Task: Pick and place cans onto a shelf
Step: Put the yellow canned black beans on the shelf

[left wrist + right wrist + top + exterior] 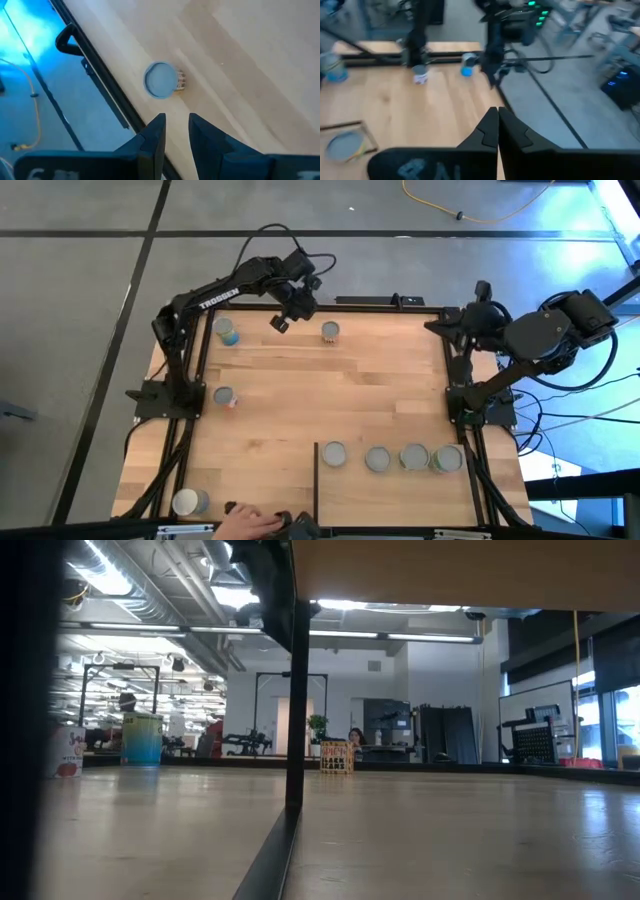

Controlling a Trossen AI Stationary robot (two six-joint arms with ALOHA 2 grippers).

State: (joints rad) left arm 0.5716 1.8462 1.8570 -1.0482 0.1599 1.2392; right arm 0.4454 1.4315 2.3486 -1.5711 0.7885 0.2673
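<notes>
My left gripper hangs open over the table's far edge, pointing steeply down. Just ahead of its fingertips stands a can with a grey top and yellow label, the one at the far middle; nothing is between the fingers. Other cans stand upright on the tabletop: far left, left middle, and near left corner. Several cans stand in a row on the pale shelf at the near right. My right gripper waits shut, high above the far right corner.
A person's hand reaches in at the table's near edge, beside the shelf's dark edge strip. The black frame rail runs along the far edge close to the can. Bare planks lie across the table's middle.
</notes>
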